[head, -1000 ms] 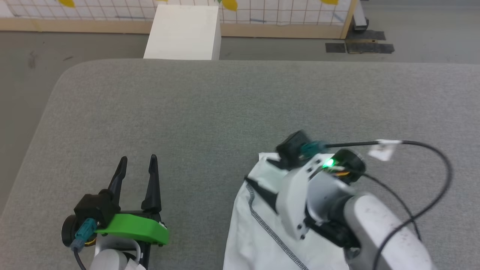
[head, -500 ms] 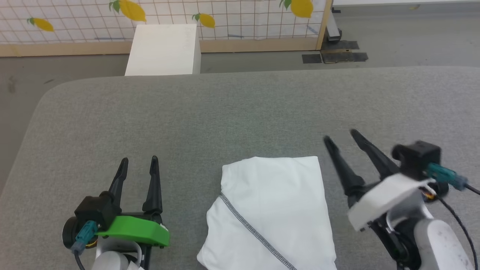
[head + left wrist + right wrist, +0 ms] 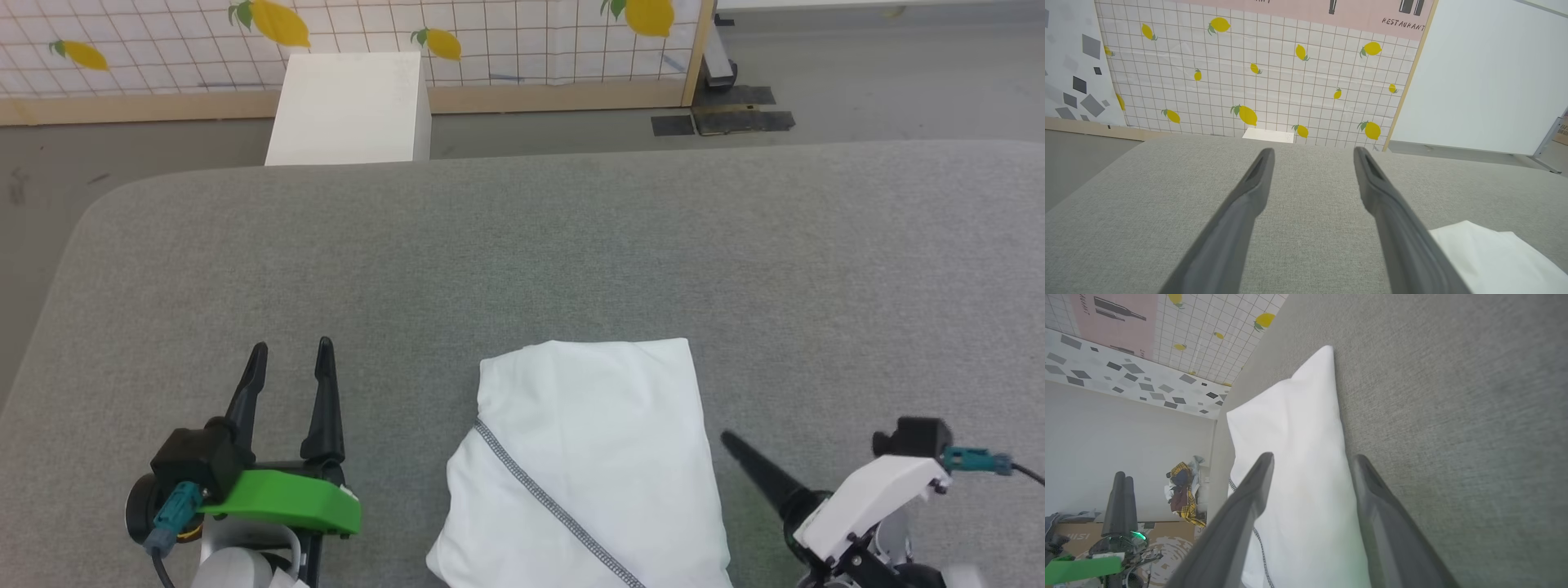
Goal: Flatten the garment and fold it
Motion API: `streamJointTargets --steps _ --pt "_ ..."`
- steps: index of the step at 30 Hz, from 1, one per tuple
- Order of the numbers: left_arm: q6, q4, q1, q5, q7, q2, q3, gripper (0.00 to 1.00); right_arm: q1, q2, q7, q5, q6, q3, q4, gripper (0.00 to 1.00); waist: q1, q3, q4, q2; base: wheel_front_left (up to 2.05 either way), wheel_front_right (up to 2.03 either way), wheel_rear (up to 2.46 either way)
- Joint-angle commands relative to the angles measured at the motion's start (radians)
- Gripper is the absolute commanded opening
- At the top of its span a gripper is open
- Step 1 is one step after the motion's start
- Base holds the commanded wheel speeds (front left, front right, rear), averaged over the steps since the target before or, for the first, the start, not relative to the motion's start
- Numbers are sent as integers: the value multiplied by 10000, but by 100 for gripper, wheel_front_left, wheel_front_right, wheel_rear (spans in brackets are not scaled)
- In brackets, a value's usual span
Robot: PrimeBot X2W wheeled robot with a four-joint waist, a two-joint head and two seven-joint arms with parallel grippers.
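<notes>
The garment, a white T-shirt with a dark zigzag seam running diagonally across it, lies folded into a compact rectangle on the grey padded table, near its front edge. My left gripper rests open to the garment's left, well apart from it, with nothing between its fingers. My right gripper sits low at the garment's right edge, open and holding nothing. In the right wrist view the right gripper points over the garment. The garment's corner shows in the left wrist view.
A rigid white box stands on the floor beyond the table's far edge, before a lemon-patterned screen. Dark mats lie on the floor at the far right. A heap of clothes lies off the table.
The right gripper has come off the garment, swung out to its right, then drawn back toward the near edge. The head camera shifted after the oldest frame. The left gripper barely moved.
</notes>
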Motion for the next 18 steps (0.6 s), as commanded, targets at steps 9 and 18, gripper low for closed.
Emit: streamJointTargets --steps 9,18 --pt "-41 -4 -56 55 -47 -22 37 100 -591 30 1663 324 -13 195 1336 100 0 308 278 0 0 0 0" --pt "-37 -12 -131 55 -47 -22 42 100 -1212 31 2260 53 -13 887 1787 6 0 416 374 0 0 0 0"
